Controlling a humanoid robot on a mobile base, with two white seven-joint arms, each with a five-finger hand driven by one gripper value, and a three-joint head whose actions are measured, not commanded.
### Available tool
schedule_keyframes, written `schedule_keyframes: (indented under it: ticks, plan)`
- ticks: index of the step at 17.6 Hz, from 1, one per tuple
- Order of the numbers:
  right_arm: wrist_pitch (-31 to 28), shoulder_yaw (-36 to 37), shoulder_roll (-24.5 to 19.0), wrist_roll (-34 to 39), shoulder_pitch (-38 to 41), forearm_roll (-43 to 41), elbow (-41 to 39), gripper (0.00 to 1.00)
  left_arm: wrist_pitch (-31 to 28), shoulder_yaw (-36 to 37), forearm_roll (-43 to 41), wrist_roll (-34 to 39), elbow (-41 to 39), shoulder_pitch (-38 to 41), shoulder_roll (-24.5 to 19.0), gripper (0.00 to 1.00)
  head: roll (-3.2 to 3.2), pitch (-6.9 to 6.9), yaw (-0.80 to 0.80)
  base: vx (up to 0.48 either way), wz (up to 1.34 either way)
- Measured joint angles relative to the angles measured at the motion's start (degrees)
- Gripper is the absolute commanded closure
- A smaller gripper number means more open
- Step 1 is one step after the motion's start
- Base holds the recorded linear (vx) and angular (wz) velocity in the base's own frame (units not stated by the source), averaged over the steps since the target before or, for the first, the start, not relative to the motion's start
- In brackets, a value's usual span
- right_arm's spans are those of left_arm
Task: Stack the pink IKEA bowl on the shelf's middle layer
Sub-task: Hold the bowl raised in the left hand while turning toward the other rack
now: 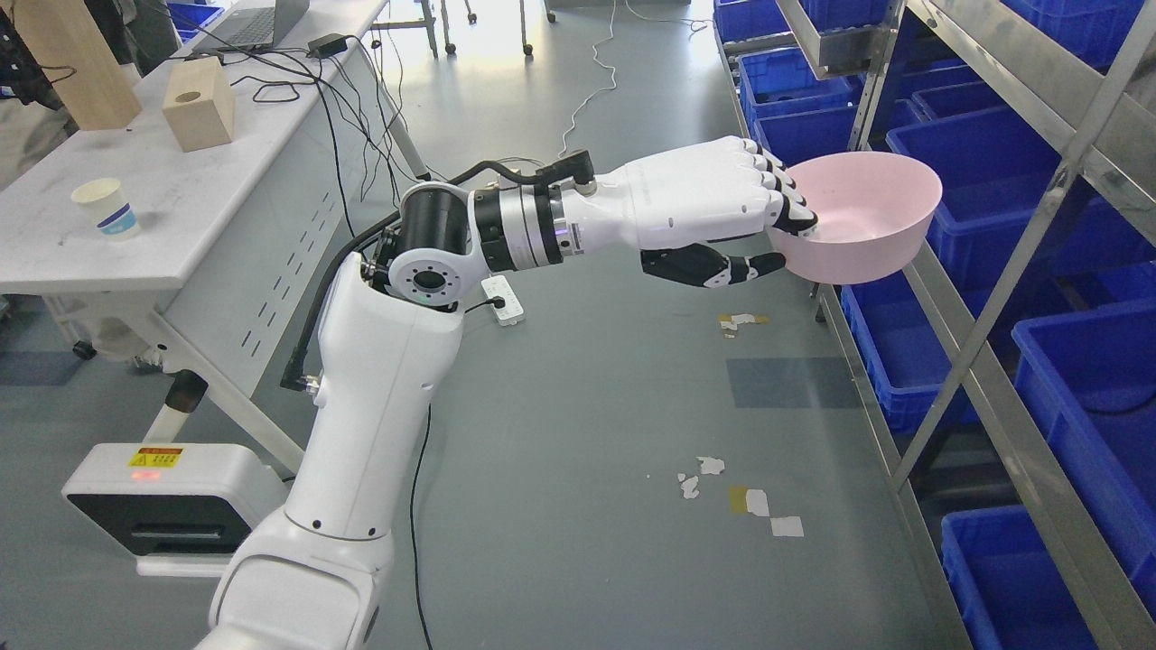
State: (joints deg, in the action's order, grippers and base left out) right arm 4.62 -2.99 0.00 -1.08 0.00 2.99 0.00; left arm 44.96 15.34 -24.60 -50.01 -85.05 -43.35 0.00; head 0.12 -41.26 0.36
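A pink bowl is held in the air at the right, just in front of the metal shelf. My left hand is shut on the bowl's near rim, fingers over the rim and thumb under it. The arm reaches from the lower left across the floor. The bowl is upright and hangs over the shelf's front edge, above blue bins. My right arm does not show.
The shelf holds several blue bins on its layers. A white table stands at the left with a paper cup, a wooden block and cables. A power strip and paper scraps lie on the grey floor.
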Motion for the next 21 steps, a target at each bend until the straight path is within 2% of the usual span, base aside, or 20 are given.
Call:
schedule_keyframes:
  ticks: [11,21]
  plan:
    - [0.0,0.0,0.0,0.0,0.0,0.0,0.0,0.00,0.0,1.0,0.0,0.0,-0.4,0.1,0.0,0.98,0.00,0.00,0.00,0.350,0.02]
    - [0.1,0.0,0.0,0.0,0.0,0.0,0.0,0.00,0.0,1.6,0.0,0.1,-0.5,0.0,0.0,0.97,0.00,0.00,0.00,0.214,0.03]
